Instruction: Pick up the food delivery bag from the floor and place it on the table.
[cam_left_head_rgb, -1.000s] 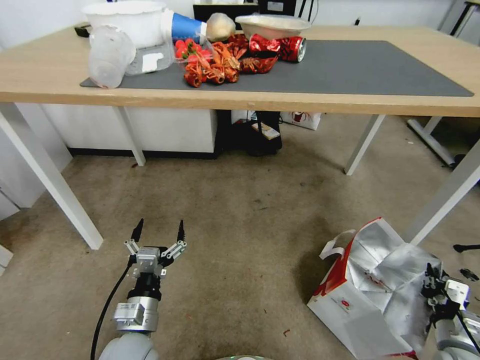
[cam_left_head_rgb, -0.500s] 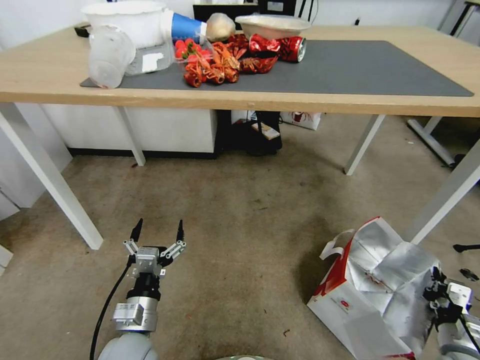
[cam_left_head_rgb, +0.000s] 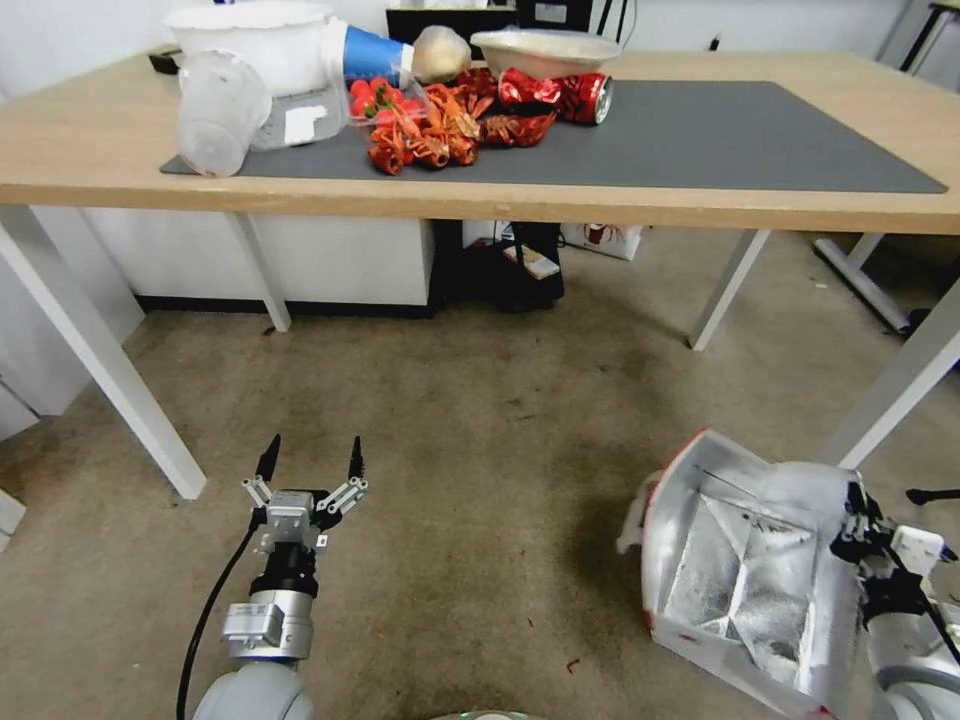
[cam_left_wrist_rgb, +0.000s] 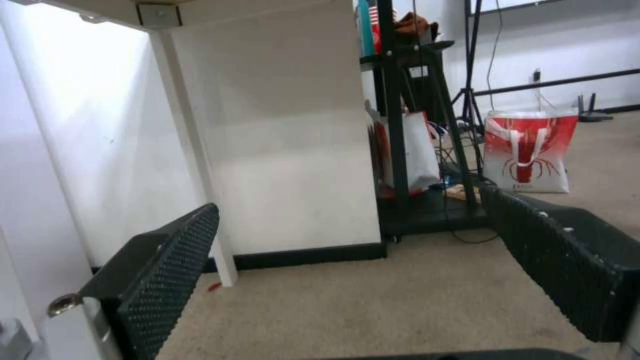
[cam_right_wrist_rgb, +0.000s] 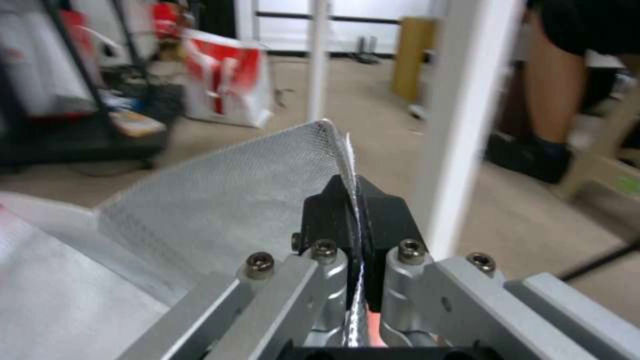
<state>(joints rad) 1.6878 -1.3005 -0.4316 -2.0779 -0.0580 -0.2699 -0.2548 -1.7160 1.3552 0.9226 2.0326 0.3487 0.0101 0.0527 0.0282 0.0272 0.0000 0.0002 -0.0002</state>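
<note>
Right tool (cam_left_head_rgb: 853, 505) raised food delivery bag (cam_left_head_rgb: 745, 585) wall; mouth now open, foil showing

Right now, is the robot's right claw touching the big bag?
Touching. The right wrist view shows the right gripper with fingers shut on the foil edge of the food delivery bag.

A large white plastic tub (cam_left_head_rgb: 255, 40) stands at the counter's far left, a clear plastic cup (cam_left_head_rgb: 218, 110) tipped over before it. Beside them lie orange-red crayfish shells (cam_left_head_rgb: 425, 130), a crushed red drink can (cam_left_head_rgb: 557, 95) and a shallow white bowl (cam_left_head_rgb: 545, 50). A small white paper bag with red print (cam_left_wrist_rgb: 530, 152) stands beyond.
</note>
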